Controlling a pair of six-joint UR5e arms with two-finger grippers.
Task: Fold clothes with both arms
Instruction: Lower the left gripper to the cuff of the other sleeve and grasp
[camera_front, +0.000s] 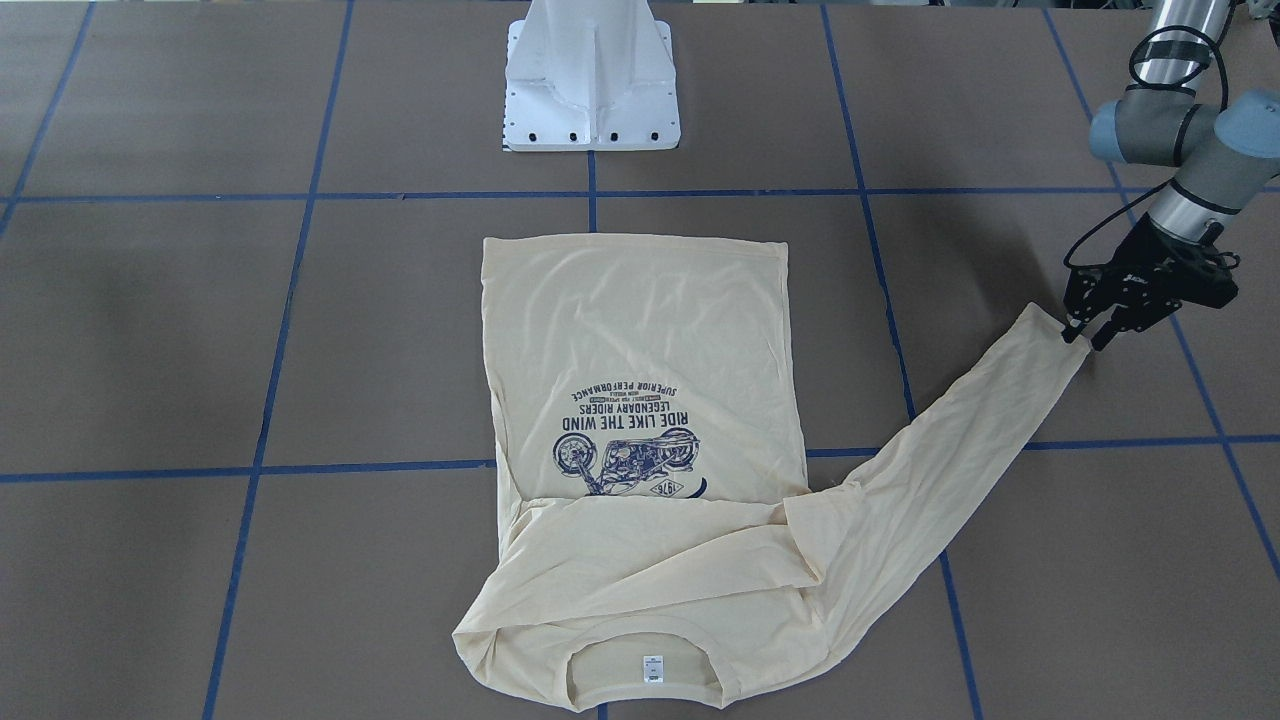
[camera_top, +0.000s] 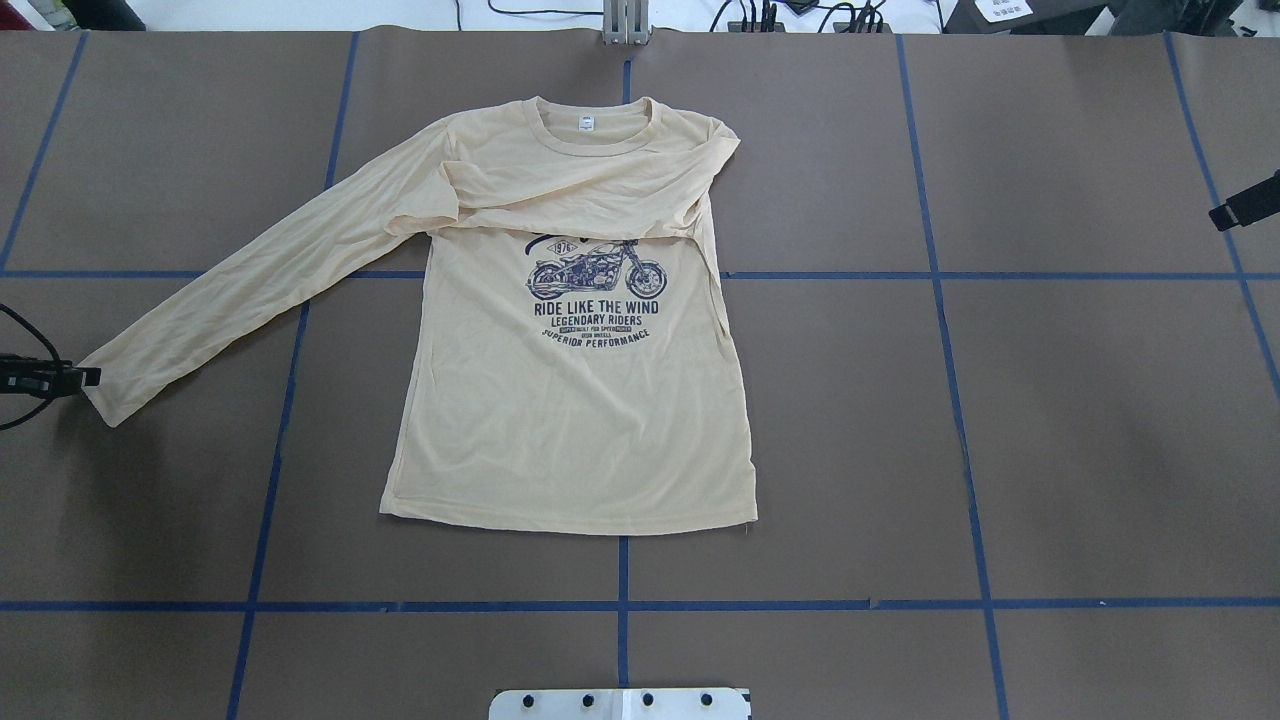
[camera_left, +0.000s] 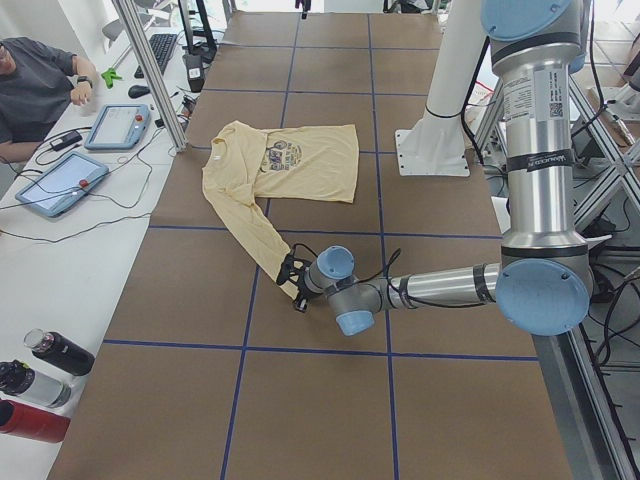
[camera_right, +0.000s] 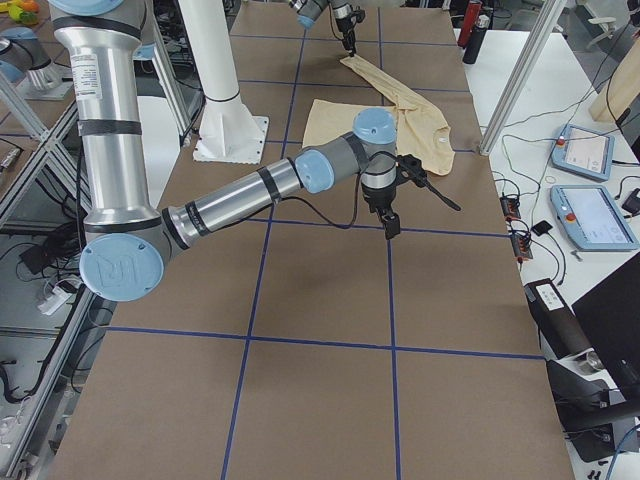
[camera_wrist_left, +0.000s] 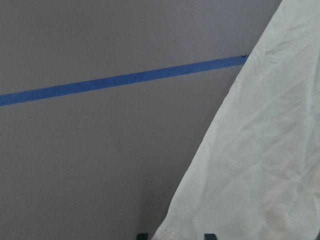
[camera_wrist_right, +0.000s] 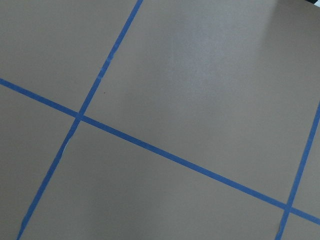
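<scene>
The cream-yellow shirt (camera_front: 640, 350) lies flat on the brown table, print side up, and shows in the overhead view (camera_top: 570, 400) too. One sleeve is folded across the chest. The other sleeve (camera_top: 250, 270) stretches out toward the robot's left. My left gripper (camera_front: 1085, 338) sits low at that sleeve's cuff (camera_front: 1050, 335). Its fingers are apart, and the cuff edge lies between the fingertips in the left wrist view (camera_wrist_left: 175, 236). My right gripper (camera_top: 1245, 205) hovers over bare table far from the shirt. It is open.
The white pedestal base (camera_front: 592, 80) stands at the robot's side of the table. Blue tape lines (camera_wrist_right: 165, 155) grid the brown surface. Beside the table an operator (camera_left: 35, 80) sits with tablets (camera_left: 60, 185), and bottles (camera_left: 40, 385) lie nearby.
</scene>
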